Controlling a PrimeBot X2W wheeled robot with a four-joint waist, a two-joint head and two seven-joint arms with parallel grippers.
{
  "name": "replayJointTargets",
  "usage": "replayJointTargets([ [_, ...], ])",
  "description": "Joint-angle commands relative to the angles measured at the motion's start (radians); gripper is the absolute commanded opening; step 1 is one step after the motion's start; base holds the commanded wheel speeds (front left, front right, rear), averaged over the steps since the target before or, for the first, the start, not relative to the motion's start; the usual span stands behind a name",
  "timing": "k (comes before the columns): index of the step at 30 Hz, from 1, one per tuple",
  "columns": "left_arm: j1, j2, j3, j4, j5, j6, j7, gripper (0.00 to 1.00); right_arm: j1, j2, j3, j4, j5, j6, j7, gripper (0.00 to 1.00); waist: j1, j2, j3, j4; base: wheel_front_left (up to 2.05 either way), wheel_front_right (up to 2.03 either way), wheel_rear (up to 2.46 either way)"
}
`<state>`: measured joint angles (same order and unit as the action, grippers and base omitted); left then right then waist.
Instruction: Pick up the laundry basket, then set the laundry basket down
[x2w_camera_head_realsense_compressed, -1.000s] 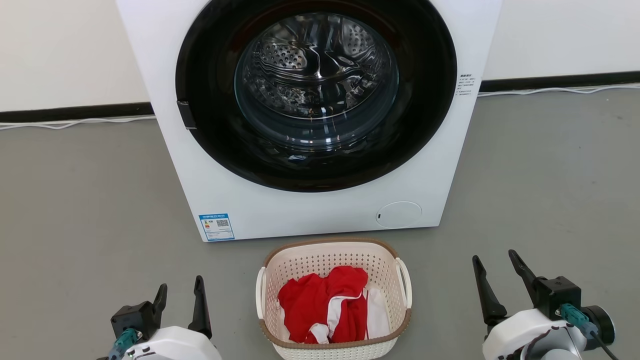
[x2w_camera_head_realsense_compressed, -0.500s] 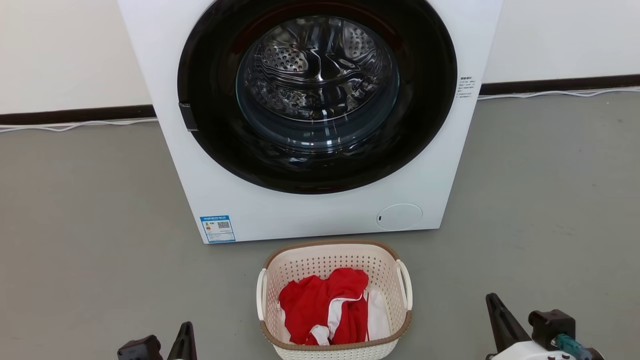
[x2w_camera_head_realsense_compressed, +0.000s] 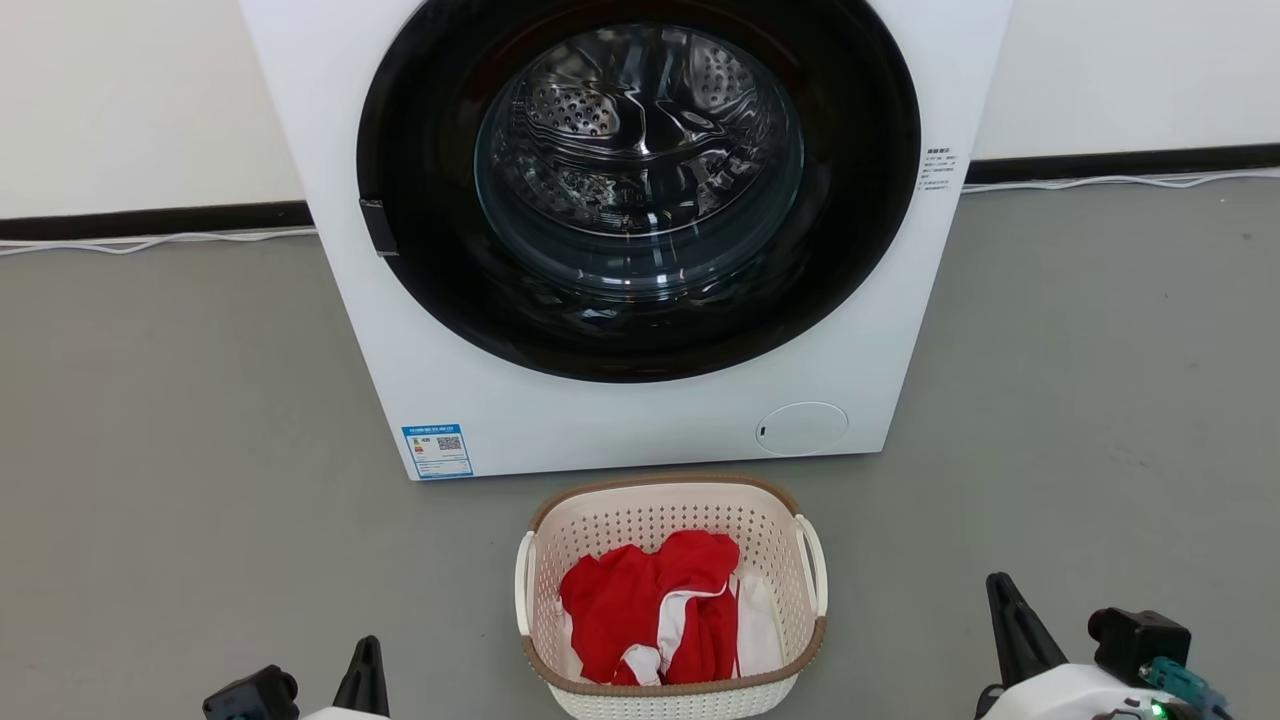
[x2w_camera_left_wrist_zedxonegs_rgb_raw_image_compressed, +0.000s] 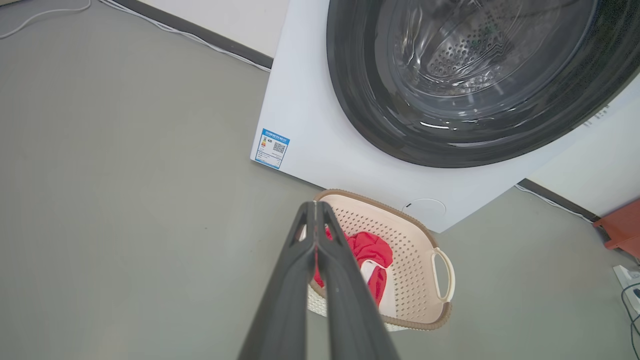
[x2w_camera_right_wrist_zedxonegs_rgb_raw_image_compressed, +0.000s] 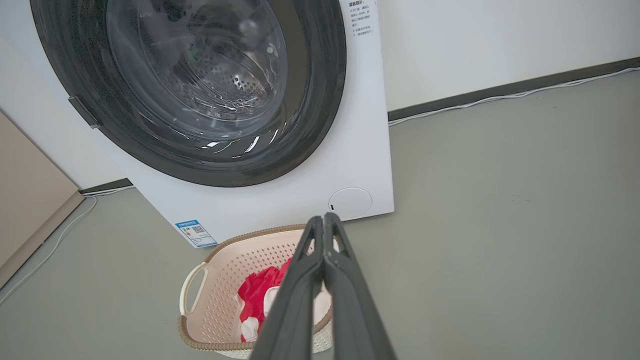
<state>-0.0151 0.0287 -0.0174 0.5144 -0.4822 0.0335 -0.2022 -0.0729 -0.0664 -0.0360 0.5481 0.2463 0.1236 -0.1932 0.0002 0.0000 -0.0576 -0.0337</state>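
The laundry basket (x2w_camera_head_realsense_compressed: 655, 487) stands on the grey floor just in front of the washer, cream-white and perforated, with a brown rim and white side handles. Red and white clothes (x2w_camera_head_realsense_compressed: 650, 610) lie inside it. My left gripper (x2w_camera_head_realsense_compressed: 366, 650) sits low at the bottom left, well left of the basket, fingers pressed together and holding nothing. My right gripper (x2w_camera_head_realsense_compressed: 1000, 590) is low at the bottom right, apart from the basket, also shut and holding nothing. The left wrist view has the shut left gripper (x2w_camera_left_wrist_zedxonegs_rgb_raw_image_compressed: 315, 204) overlapping the basket (x2w_camera_left_wrist_zedxonegs_rgb_raw_image_compressed: 415, 260). In the right wrist view, the shut right gripper (x2w_camera_right_wrist_zedxonegs_rgb_raw_image_compressed: 323, 216) overlaps the basket (x2w_camera_right_wrist_zedxonegs_rgb_raw_image_compressed: 225, 280).
A white front-loading washer (x2w_camera_head_realsense_compressed: 640, 420) with a dark round door (x2w_camera_head_realsense_compressed: 400, 300), closed, stands right behind the basket. A white cable (x2w_camera_head_realsense_compressed: 150, 243) runs along the wall base. An orange-red object (x2w_camera_left_wrist_zedxonegs_rgb_raw_image_compressed: 622, 230) and a power strip (x2w_camera_left_wrist_zedxonegs_rgb_raw_image_compressed: 627, 275) lie on the floor beside the washer.
Both grippers have gone from open to shut and have dropped lower in the head view. The basket has stayed in place; the camera has shifted slightly.
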Motion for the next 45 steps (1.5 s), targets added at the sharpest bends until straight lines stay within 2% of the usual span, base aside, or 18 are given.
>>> replayJointTargets([
  [1, -0.045, 0.006, 0.012, -0.034, -0.031, -0.012, 0.008, 0.0, -0.034, -0.005, -0.006, -0.038, 0.039, 0.001, 0.007, 0.0, -0.0002, 0.0, 0.001, 0.001, 0.0, 0.0, 0.0],
  [45, -0.065, 0.013, 0.062, -0.133, -0.492, -0.076, 0.137, 0.0, -0.034, 0.004, -0.036, -0.15, 0.596, 0.004, 0.133, 0.0, -0.0002, 0.0, 0.026, 0.015, 0.0, 0.0, 0.0],
])
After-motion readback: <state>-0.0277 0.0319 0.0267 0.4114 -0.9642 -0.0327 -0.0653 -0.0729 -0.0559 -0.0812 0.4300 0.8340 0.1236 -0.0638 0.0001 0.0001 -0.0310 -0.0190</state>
